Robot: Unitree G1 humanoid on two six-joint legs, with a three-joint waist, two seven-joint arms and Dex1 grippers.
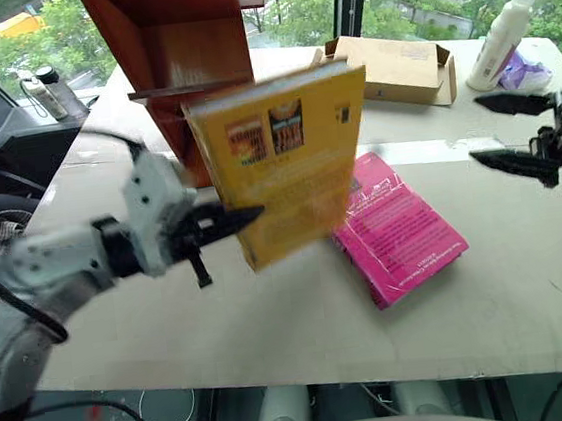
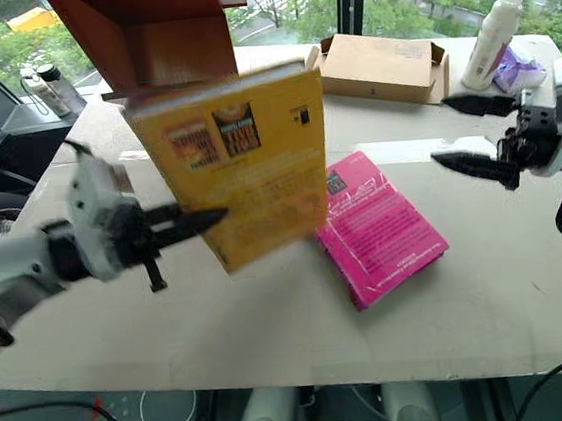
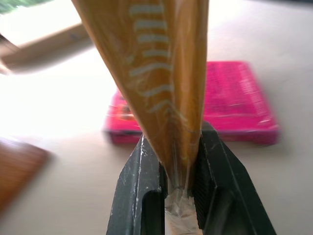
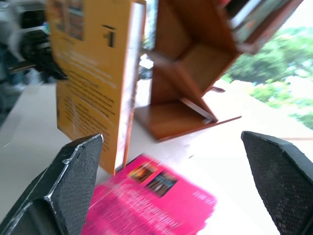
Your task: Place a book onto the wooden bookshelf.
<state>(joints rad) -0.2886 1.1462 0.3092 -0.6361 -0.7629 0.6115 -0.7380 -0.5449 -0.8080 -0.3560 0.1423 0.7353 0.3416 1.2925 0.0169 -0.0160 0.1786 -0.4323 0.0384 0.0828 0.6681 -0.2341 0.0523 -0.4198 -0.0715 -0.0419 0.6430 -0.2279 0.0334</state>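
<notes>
Book [image 1: 286,160] first: the yellow one is up in the air, off the table [image 1: 273,322], standing almost straight with its cover facing the robot. Its long side runs up and down, tipped a little. The left gripper [image 1: 227,221] pinches it near the bottom corner, with the two black fingers [image 3: 142,181] squeezed tight on the wrapped edge. So most of the book sticks up and to the right of that claw.

Right behind the book stands the wooden bookshelf [image 1: 183,40]. Its shelf board sits just behind the book's top edge, a bit to the left. That is the thing that matters next. I think the book has to go away from the robot and a little left, to get in above that board. It looks tilted now, so it may need turning to slide in clean. Held by just one corner, it could swing or slip.

The left arm is the near one and it already has the book. The right gripper [image 2: 474,135] hangs far off on the right side, wide open with nothing in it.

Under the yellow book, a pink book [image 1: 399,228] lies flat on the table. Farther back sit a cardboard box [image 1: 397,68] and a white bottle [image 1: 504,36].
</notes>
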